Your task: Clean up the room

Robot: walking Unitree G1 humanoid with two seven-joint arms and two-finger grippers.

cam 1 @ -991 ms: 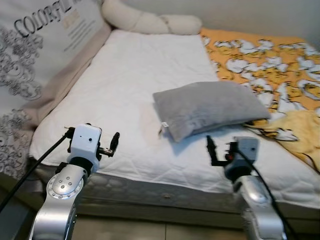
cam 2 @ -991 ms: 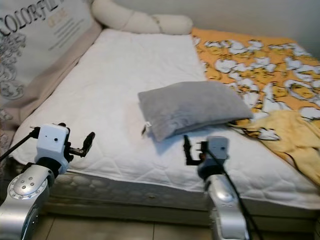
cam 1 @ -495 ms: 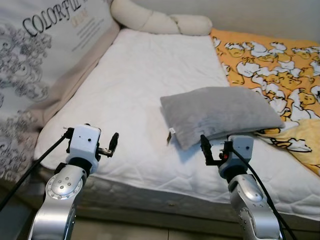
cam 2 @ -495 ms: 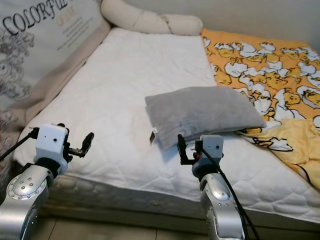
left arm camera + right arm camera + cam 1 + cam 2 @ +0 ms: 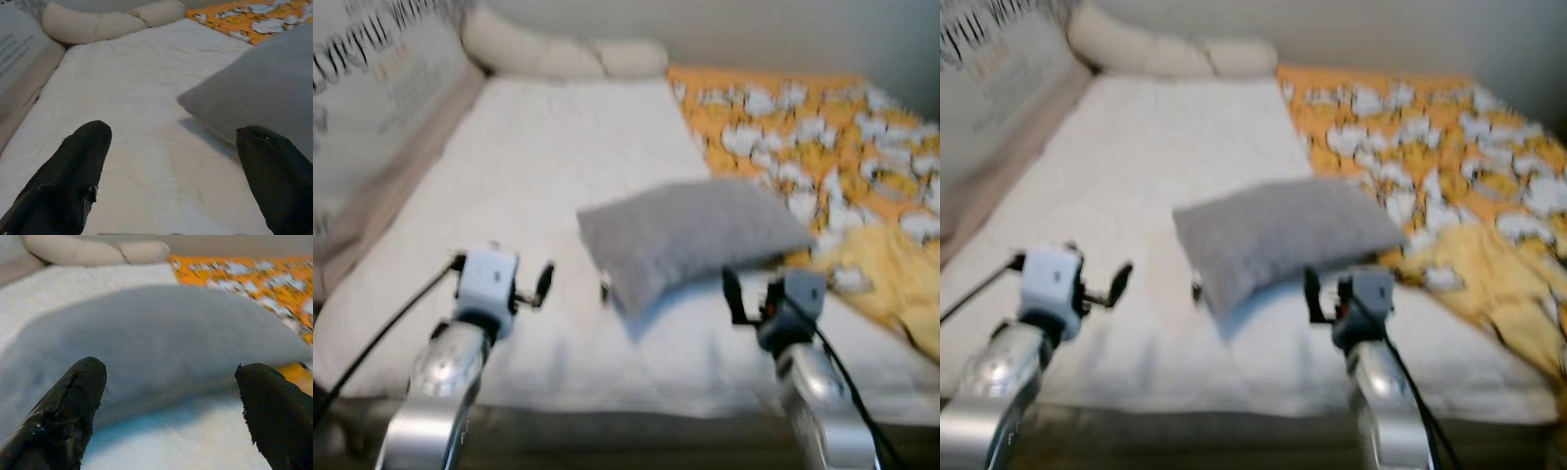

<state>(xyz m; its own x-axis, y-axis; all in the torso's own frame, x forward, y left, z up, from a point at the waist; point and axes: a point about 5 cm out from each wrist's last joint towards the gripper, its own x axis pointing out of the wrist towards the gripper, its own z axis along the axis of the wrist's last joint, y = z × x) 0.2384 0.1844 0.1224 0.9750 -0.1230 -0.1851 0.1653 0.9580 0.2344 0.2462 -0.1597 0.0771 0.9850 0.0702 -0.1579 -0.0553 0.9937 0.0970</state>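
Camera shifted and blurred, right claw [image 5: 168, 396] spread before grey pillow [image 5: 161, 333], left claw [image 5: 171, 176] spread over mattress [image 5: 146, 122]

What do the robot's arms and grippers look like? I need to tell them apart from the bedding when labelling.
Both arms are silver metal. The left gripper sits on a white boxy wrist housing, the right gripper on a grey one with a small red detail. Each has two long black fingers and a black cable trailing back.

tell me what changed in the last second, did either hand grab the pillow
No grab. The head camera shifted and blurred, so the whole scene slid; that is camera motion. The left hand and right hand stay open and empty, raised before the bed. The grey pillow lies where it was.
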